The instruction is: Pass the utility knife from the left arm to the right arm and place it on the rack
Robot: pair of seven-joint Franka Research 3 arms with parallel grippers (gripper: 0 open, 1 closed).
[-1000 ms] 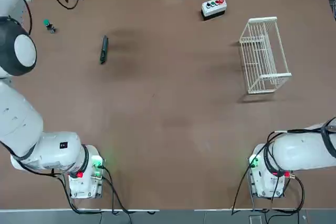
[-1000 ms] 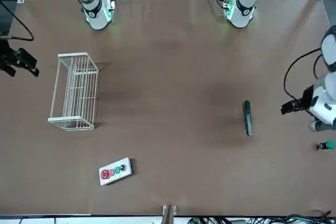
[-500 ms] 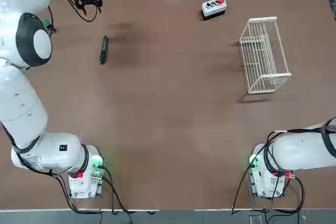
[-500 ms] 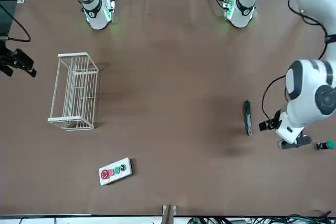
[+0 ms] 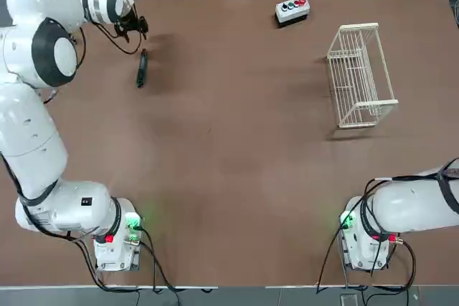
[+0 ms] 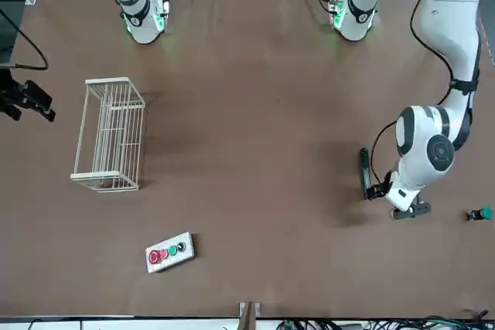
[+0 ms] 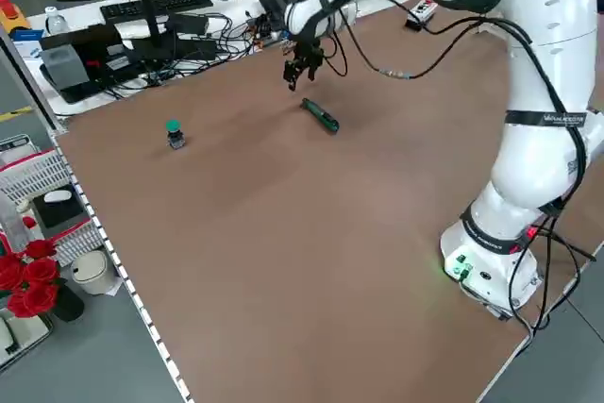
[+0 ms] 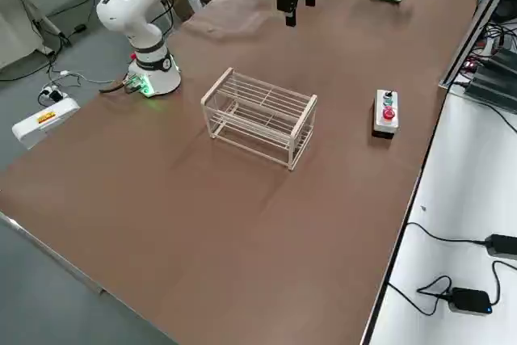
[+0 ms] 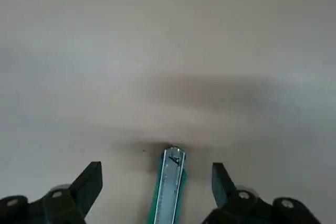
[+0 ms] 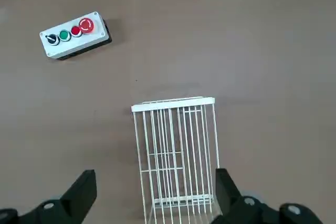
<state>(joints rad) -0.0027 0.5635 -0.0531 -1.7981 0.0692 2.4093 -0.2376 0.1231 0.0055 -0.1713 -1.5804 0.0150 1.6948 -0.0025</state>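
The utility knife [image 5: 142, 68] lies flat on the brown table at the far left, a slim dark green stick. My left gripper [image 5: 135, 28] hangs open just beyond the knife's far end, not touching it. In the left wrist view the knife's tip [image 9: 170, 182] shows between the spread fingers [image 9: 90, 179]. The front view puts the left gripper [image 6: 396, 203] beside the knife [image 6: 364, 173]. The white wire rack [image 5: 356, 30] stands at the far right. My right gripper [image 6: 23, 102] hovers open off the rack's outer side; its wrist view looks down on the rack [image 10: 173, 104].
A white box with coloured buttons [image 5: 292, 9] sits at the table's far edge, between knife and rack. A small green-capped knob [image 6: 481, 214] stands near the left edge, beyond the left arm. Cables and desk clutter lie past the far edge.
The left arm has swung in from the table's left edge, bringing its gripper from near the knob to the knife's far end. The knife, the rack and the right gripper stayed put.
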